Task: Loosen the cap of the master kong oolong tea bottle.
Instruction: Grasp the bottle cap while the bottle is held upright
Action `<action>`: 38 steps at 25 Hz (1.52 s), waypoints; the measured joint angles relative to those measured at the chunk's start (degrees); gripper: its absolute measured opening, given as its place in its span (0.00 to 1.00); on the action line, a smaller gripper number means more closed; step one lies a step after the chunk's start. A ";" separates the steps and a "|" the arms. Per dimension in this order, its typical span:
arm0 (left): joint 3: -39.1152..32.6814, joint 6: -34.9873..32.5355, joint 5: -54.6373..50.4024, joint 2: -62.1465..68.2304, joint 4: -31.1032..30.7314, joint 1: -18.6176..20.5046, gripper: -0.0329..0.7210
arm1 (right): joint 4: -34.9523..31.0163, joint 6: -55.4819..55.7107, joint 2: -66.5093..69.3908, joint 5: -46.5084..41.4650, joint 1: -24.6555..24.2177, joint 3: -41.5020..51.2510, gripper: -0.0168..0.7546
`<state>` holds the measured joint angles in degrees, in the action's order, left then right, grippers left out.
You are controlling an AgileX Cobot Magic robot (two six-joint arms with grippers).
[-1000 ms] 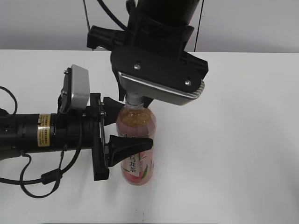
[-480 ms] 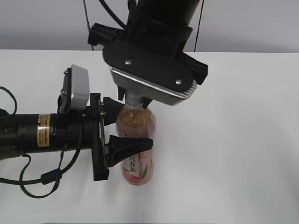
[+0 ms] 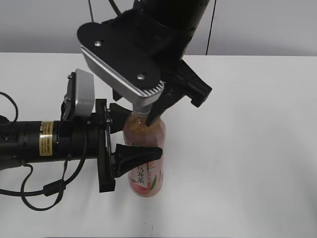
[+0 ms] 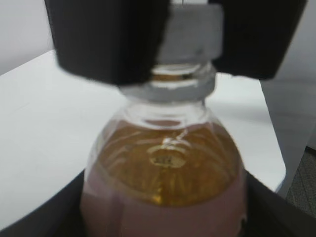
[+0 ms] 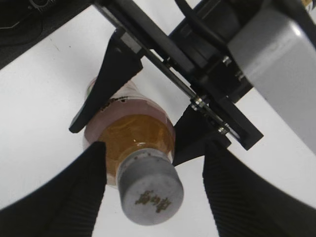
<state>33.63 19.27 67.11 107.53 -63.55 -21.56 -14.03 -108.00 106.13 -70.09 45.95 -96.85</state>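
while left pincer [image 3: 132,139] clamps bottle [image 3: 144,158], right pincer [image 5: 153,190] flanks cap [image 5: 149,191].

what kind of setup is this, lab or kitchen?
Likely a lab bench: bare white table, plain grey wall, and only a tea bottle held by the left gripper. No kitchen fixtures in view.

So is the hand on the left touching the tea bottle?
Touching. The right wrist view shows the left hand's black fingers pressed against both sides of the oolong tea bottle.
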 joint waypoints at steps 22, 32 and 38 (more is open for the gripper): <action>0.00 0.00 0.00 0.00 0.00 0.00 0.66 | 5.13 68.36 0.11 -0.01 0.00 -9.43 0.71; 0.00 0.00 0.00 0.00 0.00 0.00 0.66 | 8.01 97.48 -2.03 -0.01 0.00 -9.32 0.68; 0.00 0.00 0.00 0.00 0.00 0.00 0.66 | 5.02 103.91 -7.20 -0.01 0.00 -6.93 0.64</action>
<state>33.63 19.27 67.11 107.53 -63.55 -21.56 -9.01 -4.09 98.93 -70.10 45.95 -103.79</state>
